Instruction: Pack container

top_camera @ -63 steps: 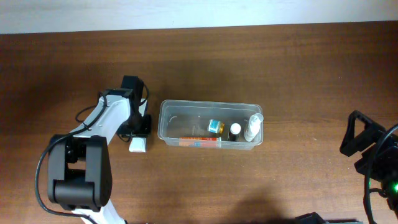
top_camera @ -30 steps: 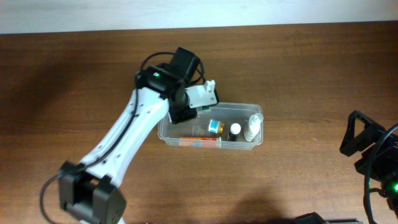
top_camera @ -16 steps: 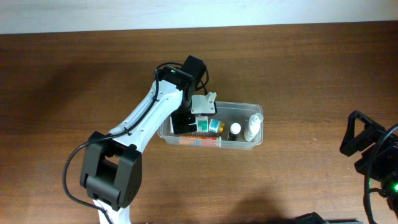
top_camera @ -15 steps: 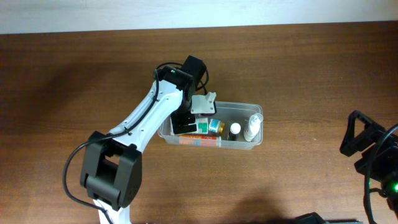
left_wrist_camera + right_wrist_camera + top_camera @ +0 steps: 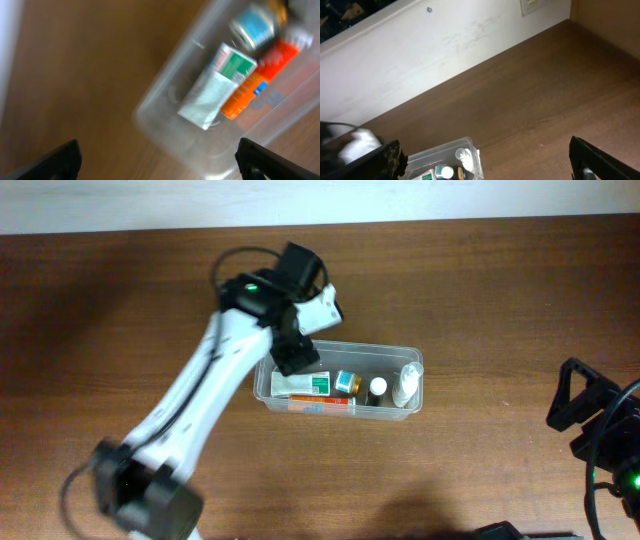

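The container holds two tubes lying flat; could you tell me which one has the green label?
The white tube, at the container's left end; the orange tube beside it lies along the near wall and shows no green.

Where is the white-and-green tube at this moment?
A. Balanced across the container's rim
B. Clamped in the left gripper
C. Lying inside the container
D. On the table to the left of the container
C: the white-and-green tube lies flat on the floor of the container beside the orange tube, and the left gripper above it is open and empty.
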`<state>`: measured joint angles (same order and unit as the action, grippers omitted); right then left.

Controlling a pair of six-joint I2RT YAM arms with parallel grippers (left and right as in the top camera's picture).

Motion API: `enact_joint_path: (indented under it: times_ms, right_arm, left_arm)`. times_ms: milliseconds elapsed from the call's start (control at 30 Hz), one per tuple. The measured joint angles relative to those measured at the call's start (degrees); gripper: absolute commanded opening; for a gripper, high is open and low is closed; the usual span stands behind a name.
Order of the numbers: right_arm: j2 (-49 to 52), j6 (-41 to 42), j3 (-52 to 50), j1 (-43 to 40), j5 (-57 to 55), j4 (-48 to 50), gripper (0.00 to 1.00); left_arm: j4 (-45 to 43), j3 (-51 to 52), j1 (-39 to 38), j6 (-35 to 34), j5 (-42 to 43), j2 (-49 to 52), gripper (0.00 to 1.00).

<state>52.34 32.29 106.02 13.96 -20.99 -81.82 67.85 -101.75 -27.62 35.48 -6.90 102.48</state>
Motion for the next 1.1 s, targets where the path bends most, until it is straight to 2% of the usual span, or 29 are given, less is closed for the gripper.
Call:
enact_joint_path:
  times_ms: [133,267,367,500,733,1100]
  right_arm:
    - [0.00,0.00,0.00,0.00,0.00,0.00,0.98]
    - [0.00,-0.02,0.00,0.00,-0.02,-0.02,0.98]
    - [0.00,0.00,0.00,0.00,0.00,0.00,0.98]
    - [0.00,0.02,0.00,0.00,0.00,0.00,0.99]
    - [0.00,0.00,0.00,0.00,-0.02,-0.02,0.98]
    - [0.00,0.00,0.00,0.00,-0.02,-0.02,0.98]
  left_arm:
    - [0.04,-1.05,4.42,-9.22,-0.72,-10.62,1.00]
    - [0.24,-1.38,12.94,-18.84,-1.68,-19.26,1.00]
    - [1.22,-1.44,19.85,-25.40,-2.25,-23.47,0.99]
    - [3.63,-1.53,25.24,-30.93,-2.43,-26.62,0.99]
    - [8.24,-1.55,26.25,-34.05,-2.38,-27.26,0.99]
    - [9.20,-1.55,26.25,-34.71,-2.38,-27.26,0.99]
